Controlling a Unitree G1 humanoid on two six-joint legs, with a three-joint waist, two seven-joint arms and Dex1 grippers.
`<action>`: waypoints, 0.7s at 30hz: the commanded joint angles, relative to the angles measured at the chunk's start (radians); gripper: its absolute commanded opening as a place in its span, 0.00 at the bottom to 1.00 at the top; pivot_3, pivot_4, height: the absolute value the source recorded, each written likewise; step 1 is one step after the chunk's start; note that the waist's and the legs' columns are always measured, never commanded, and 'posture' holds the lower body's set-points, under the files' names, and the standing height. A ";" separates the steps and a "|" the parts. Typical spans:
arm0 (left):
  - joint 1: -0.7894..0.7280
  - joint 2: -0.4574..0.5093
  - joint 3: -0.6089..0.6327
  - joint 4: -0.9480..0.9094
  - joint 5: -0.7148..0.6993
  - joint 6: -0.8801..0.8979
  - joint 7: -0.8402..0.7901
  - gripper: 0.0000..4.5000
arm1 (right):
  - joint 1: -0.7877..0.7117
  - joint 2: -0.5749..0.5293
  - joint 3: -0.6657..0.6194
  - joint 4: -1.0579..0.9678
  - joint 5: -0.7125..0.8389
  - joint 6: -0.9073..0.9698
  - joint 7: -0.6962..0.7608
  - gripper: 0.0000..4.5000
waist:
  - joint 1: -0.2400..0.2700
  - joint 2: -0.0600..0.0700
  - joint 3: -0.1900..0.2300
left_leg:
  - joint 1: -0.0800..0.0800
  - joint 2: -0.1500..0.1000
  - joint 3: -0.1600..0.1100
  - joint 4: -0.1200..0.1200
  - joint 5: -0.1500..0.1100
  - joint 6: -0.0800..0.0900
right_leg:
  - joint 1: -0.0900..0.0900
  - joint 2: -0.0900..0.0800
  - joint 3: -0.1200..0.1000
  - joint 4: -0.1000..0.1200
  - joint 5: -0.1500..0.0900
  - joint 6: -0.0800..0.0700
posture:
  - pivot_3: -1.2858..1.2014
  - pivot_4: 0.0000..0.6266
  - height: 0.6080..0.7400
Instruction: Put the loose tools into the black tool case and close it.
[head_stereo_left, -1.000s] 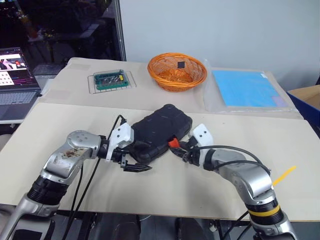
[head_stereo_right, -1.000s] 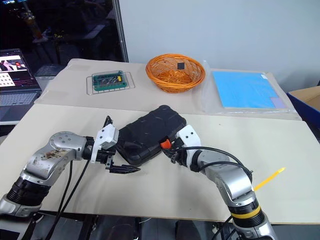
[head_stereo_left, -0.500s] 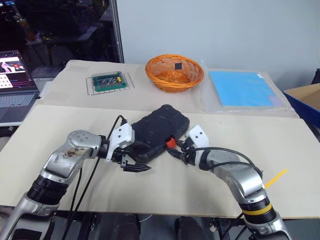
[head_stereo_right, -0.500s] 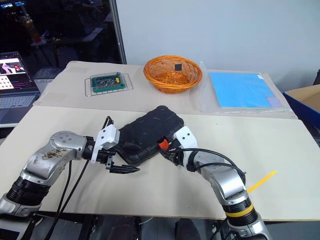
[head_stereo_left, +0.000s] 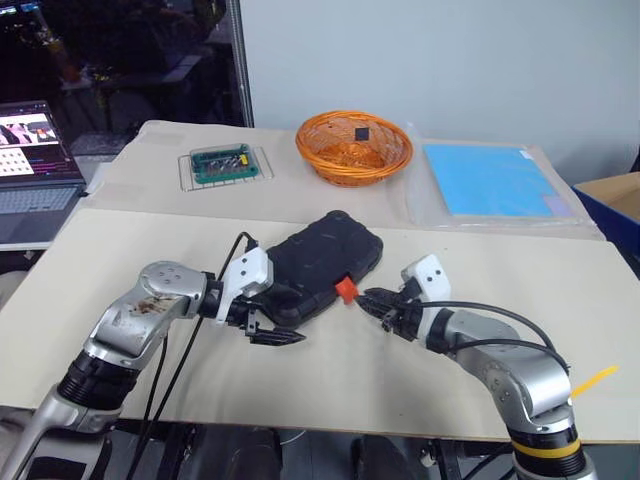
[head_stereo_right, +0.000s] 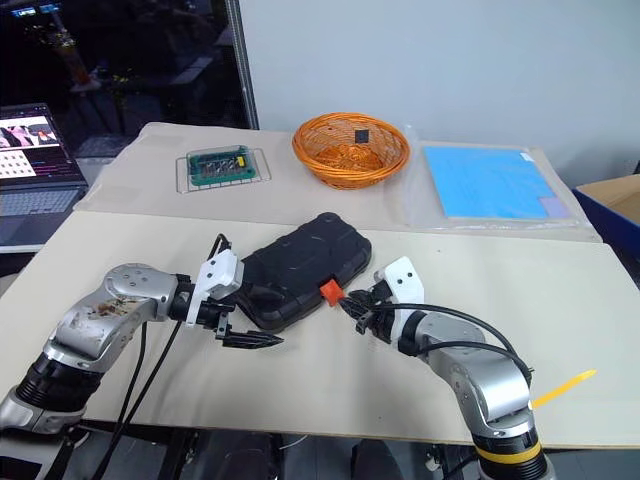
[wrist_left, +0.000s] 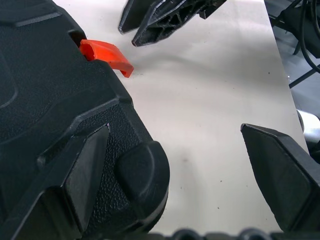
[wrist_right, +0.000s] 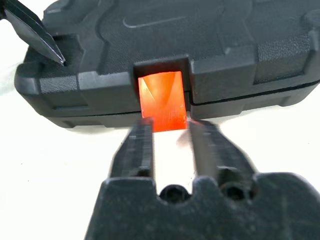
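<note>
**Latch still to press on a stiff, closed case**

The black tool case (head_stereo_right: 300, 270) lies shut in the middle of the near table, running diagonally, with its orange latch (head_stereo_right: 328, 291) on the near right edge. No loose tools lie around it, so they are probably already inside.

The left gripper (head_stereo_right: 233, 328) has its fingers spread wide, one resting against the case's near left corner and the other hanging over bare table, so it braces rather than grips. The right gripper (head_stereo_right: 358, 307) sits just right of the latch, its two fingers drawn close together, with only a narrow gap, their tips at the latch's lower lip in the right wrist view; whether they pinch it or merely touch it, I cannot tell.

The case looks like rigid moulded plastic, ribbed and lightly textured, probably fairly heavy with tools inside, so it should slide rather than flex. The latch is small, smooth and springy. Pushing it home likely calls for a firm press on its face while the left side of the case is held against sliding.
</note>
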 joint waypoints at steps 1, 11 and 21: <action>0.018 0.001 -0.042 0.028 0.025 0.035 0.002 1.00 | -0.064 0.031 0.037 0.057 -0.014 -0.020 -0.018 0.01 | 0.000 0.000 0.000 | 0.000 0.000 0.000 0.000 0.000 0.000 | 0.000 0.000 0.000 0.000 0.000 0.000 | 0.52 0.24 1.00; 0.017 -0.006 -0.045 0.034 0.031 0.028 0.013 1.00 | -0.106 0.064 0.079 0.152 -0.044 -0.088 0.002 0.01 | -0.009 0.000 -0.001 | 0.003 0.000 0.000 -0.001 -0.001 -0.001 | 0.001 0.000 0.000 0.000 0.000 0.000 | 0.52 0.24 1.00; 0.022 -0.008 -0.046 0.035 0.032 0.030 0.022 1.00 | -0.073 0.088 -0.006 0.082 0.028 -0.135 0.010 0.01 | -0.001 0.000 -0.001 | 0.002 0.000 0.001 -0.002 -0.002 -0.004 | 0.001 0.000 0.000 -0.001 -0.001 0.001 | 0.52 0.24 1.00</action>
